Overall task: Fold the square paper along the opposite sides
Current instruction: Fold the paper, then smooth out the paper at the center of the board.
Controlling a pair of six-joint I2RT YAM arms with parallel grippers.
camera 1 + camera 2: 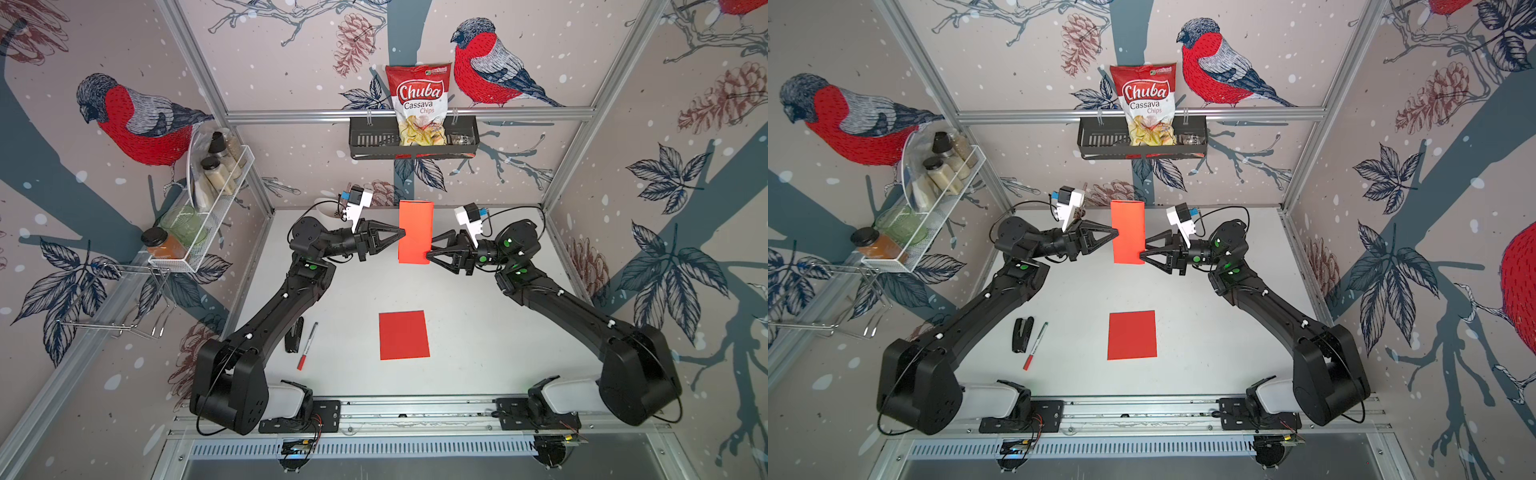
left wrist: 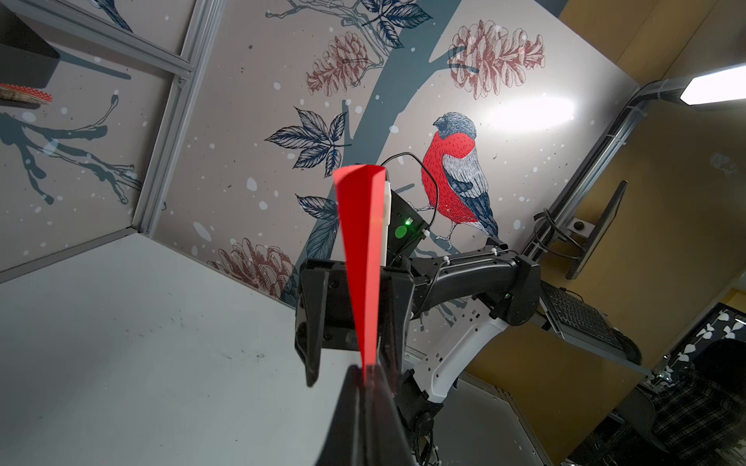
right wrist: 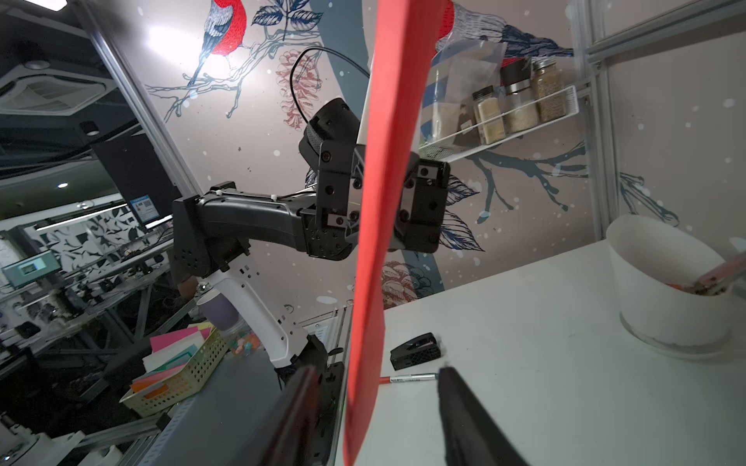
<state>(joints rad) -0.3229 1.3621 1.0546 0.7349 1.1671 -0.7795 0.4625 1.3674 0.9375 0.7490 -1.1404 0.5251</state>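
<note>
The red paper (image 1: 415,232), folded and upright in mid-air, was clamped by the left gripper (image 1: 402,233), its arm reaching forward, wrist turned inward. Across it the right gripper (image 1: 430,248) faced back, jaws apart astride the opposite edge.

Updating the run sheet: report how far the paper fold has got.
Done: red paper is lifted and doubled into a narrow strip. In hand: left gripper pinches one long edge; right gripper stands open astride the opposite edge. Left: its layers gape in the left wrist view, so no crease yet; a second red sheet lies flat on the table.
</note>
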